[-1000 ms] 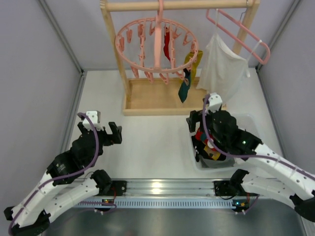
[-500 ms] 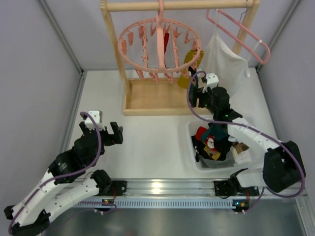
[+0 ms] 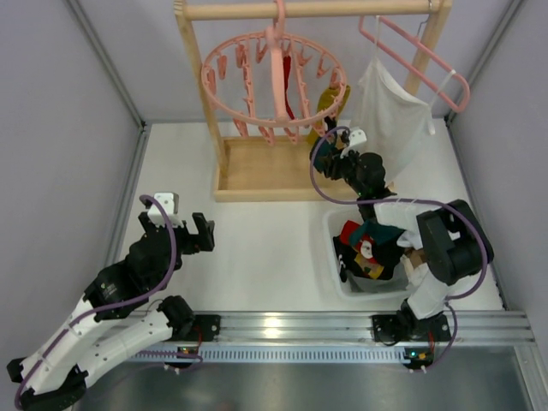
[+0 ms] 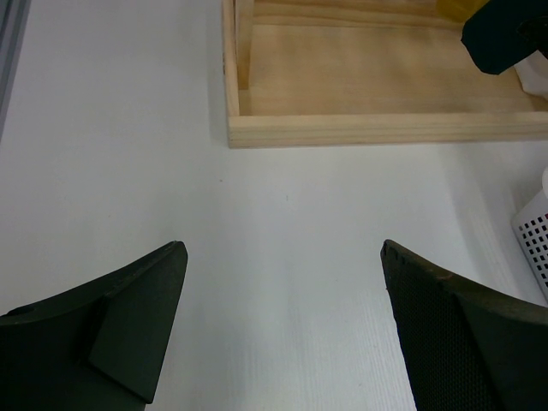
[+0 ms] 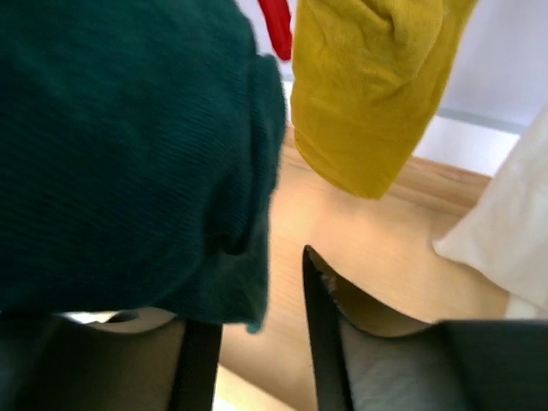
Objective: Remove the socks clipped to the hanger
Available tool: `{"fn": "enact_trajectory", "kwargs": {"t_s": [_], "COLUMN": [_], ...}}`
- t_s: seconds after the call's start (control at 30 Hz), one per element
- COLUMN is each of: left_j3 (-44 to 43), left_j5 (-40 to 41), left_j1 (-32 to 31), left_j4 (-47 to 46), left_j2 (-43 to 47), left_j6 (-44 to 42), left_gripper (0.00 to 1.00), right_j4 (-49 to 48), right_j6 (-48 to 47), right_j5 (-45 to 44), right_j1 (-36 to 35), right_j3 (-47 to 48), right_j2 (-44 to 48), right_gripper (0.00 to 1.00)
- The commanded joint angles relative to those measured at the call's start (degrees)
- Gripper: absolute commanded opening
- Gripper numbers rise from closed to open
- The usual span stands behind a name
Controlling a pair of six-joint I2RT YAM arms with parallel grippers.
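The round pink hanger [image 3: 274,81] hangs from the wooden rail. A red sock [image 3: 288,86], a mustard sock [image 3: 330,103] and a teal sock [image 3: 319,137] are clipped to it. My right gripper [image 3: 332,154] is at the teal sock's lower end. In the right wrist view the teal sock [image 5: 128,154] fills the left and hangs over my left finger; the jaws stand apart around its right edge [image 5: 257,287]. The mustard sock [image 5: 368,86] and red sock [image 5: 276,26] hang behind. My left gripper [image 3: 184,227] is open and empty over the table [image 4: 282,248].
The wooden rack base [image 3: 265,167] lies under the hanger, also in the left wrist view [image 4: 377,86]. A white cloth [image 3: 390,111] hangs on a plain pink hanger [image 3: 419,56] at right. A white basket [image 3: 338,270] holds several socks.
My right arm moved across from over the basket and down to the teal sock under the hanger. The round hanger swung slightly. The left arm has not moved.
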State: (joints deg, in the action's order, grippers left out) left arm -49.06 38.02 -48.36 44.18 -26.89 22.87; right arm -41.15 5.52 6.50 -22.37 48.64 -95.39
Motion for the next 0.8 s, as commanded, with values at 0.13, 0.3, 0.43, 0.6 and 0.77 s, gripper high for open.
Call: {"fn": "enact_trajectory", "kwargs": {"t_s": [0.13, 0.3, 0.43, 0.6, 0.77], "left_j3": [-2.09, -7.35, -17.45, -34.13, -46.28], "left_j5": [-3.12, -8.13, -16.20, -24.13, -23.35], "left_j1": [0.37, 0.37, 0.37, 0.46, 0.46], "left_j4": [-0.59, -0.68, -0.85, -1.03, -0.85], "left_j2": [-0.70, -1.40, -5.09, -14.84, -25.03], "left_j6": [0.33, 3.84, 5.60, 4.20, 2.53], "left_gripper": [0.98, 0.98, 0.98, 0.98, 0.98], "right_j4": [-20.10, -21.52, -18.02, -7.48, 0.62], "right_j6": [5.29, 4.77, 3.71, -0.68, -1.56], "right_j5": [3.78, -0.42, -6.14, -18.86, -30.83], "right_j1": [0.40, -2.23, -6.10, -16.88, -28.32], "right_j3": [-2.31, -8.81, -13.39, -15.16, -14.54], "right_j2": [-0.50, 5.73, 14.94, 24.27, 28.07], "right_gripper": [0.18, 0.00, 0.00, 0.00, 0.00]}}
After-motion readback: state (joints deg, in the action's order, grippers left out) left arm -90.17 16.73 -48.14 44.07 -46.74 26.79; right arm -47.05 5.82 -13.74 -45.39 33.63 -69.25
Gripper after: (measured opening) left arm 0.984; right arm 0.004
